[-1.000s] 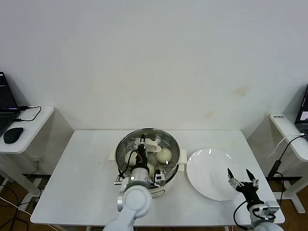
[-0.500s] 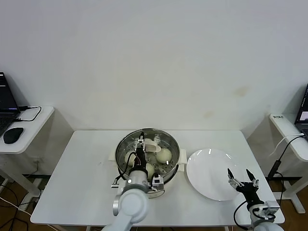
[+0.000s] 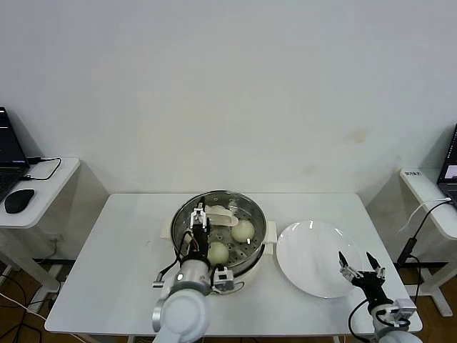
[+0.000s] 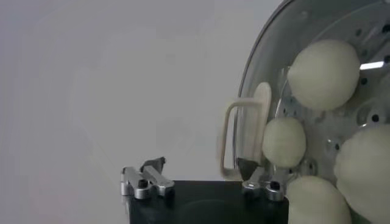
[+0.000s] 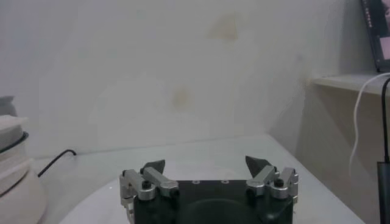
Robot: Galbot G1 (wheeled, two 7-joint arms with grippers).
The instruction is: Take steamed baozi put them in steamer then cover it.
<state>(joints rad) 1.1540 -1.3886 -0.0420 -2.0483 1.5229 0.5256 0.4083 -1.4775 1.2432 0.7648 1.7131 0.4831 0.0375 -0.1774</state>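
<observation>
My left claw [image 3: 202, 223] has black fingers on silver brackets with dark screws, behind it a round pale-grey wrist housing trailing black cables. My right claw [image 3: 360, 265] matches: black body, silver brackets, dark pointed fingertips [image 5: 153, 165].

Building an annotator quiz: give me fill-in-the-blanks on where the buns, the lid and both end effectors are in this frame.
1. The baozi lie inside the ____.
2. The white plate holds ____ baozi.
3. The left end effector, over the steamer, is ____.
4. The right end effector, over the plate, is ____.

Missing: steamer; no; open; open
</observation>
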